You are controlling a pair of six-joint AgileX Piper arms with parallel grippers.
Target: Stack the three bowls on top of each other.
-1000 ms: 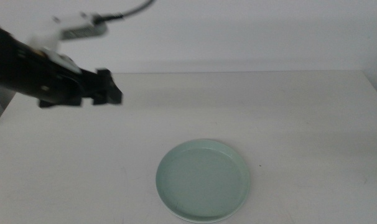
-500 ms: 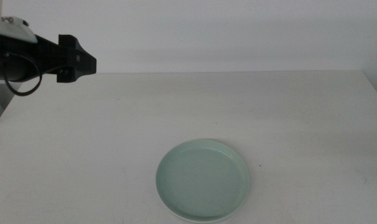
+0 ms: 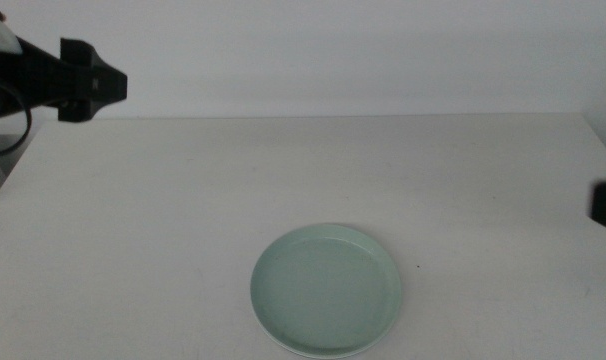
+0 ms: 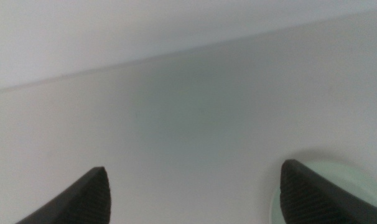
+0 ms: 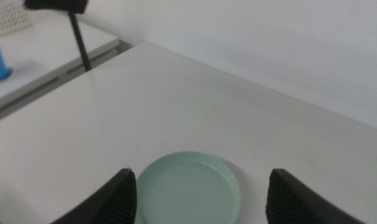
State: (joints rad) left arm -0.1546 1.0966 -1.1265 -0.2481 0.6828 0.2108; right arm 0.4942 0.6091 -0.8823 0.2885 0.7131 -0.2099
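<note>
Middle view: the mint green bowl is seen flat on the white worktop, near its front edge; a paler rim shows beneath it. The left gripper is held above the far left corner, jaws spread, empty. The right gripper is held back from the bowl, jaws parted, empty.

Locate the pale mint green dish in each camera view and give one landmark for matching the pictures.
Middle view: the pale mint green round dish sits low, just right of centre, on the white table.
Left wrist view: only a sliver of its rim shows, beside one jaw of the left gripper.
Right wrist view: it lies between the open jaws of the right gripper.
Shared landmark: the table's far edge against the wall.
</note>
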